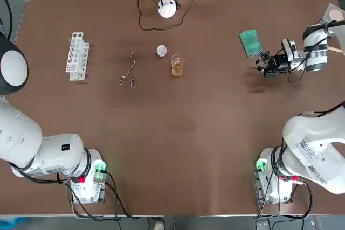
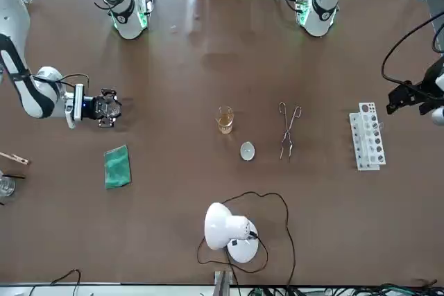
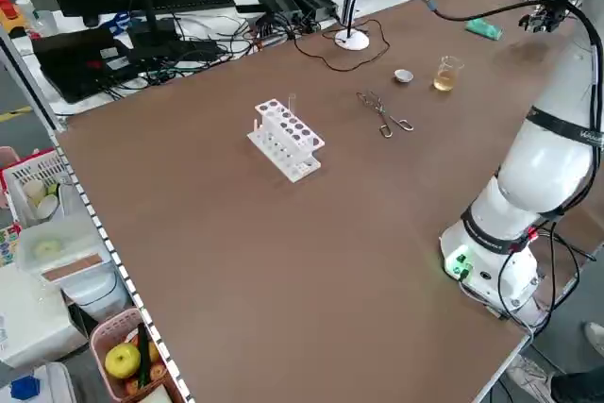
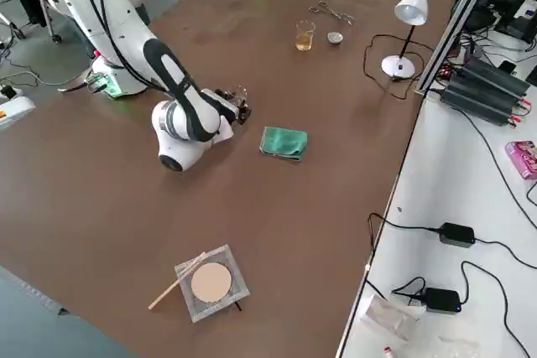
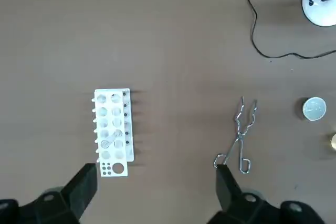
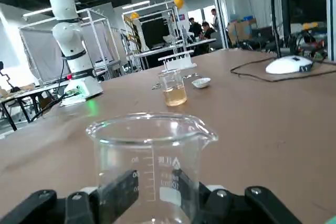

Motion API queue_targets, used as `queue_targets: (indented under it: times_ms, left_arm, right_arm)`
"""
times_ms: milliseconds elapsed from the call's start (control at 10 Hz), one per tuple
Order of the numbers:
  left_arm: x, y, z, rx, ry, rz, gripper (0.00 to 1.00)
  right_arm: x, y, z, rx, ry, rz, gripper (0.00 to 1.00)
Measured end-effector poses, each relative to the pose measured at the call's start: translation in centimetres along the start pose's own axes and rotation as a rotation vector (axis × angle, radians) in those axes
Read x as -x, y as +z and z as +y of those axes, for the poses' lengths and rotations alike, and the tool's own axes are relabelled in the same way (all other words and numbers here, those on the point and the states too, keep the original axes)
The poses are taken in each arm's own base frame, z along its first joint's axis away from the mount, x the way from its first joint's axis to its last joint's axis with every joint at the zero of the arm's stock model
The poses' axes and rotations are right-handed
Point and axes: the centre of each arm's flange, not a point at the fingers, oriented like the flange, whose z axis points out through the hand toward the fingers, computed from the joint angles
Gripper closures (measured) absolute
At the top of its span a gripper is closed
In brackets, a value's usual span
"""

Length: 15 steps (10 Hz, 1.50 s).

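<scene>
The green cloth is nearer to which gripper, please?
Right. The right gripper, shut on a beaker, is just beside the green cloth; the left gripper hovers far off by the test tube rack.

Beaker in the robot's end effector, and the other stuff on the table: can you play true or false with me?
1. The right end effector grips a clear beaker. True.
2. That beaker is full of orange juice. False: it looks empty; the amber liquid is in the small glass in the middle of the table.
3. A green cloth lies close to the right end effector. True.
4. The tongs stand in the test tube rack. False: they lie flat on the table, between the rack and the small glass.
5. The left end effector is open, up over the rack. True.
</scene>
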Motion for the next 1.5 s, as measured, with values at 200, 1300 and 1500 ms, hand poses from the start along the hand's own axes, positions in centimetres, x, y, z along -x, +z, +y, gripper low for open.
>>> queue_targets:
  times_ms: [200, 1300, 1500]
  left_arm:
    - [0.0, 0.0, 0.0, 0.0, 0.0, 0.0, 0.0]
    - [-0.3, 0.5, 0.4, 0.002, 0.007, -0.003, 0.0]
    - [-0.4, 0.4, 1.0, 0.003, 0.017, 0.006, 0.0]
  right_arm:
    - [1.5, -0.8, 0.4, 0.004, -0.079, 0.036, 0.61]
    - [7.8, -1.9, -0.3, -0.083, -0.097, 0.077, 0.61]
    - [8.0, -2.1, -0.8, -0.095, -0.09, 0.085, 0.61]
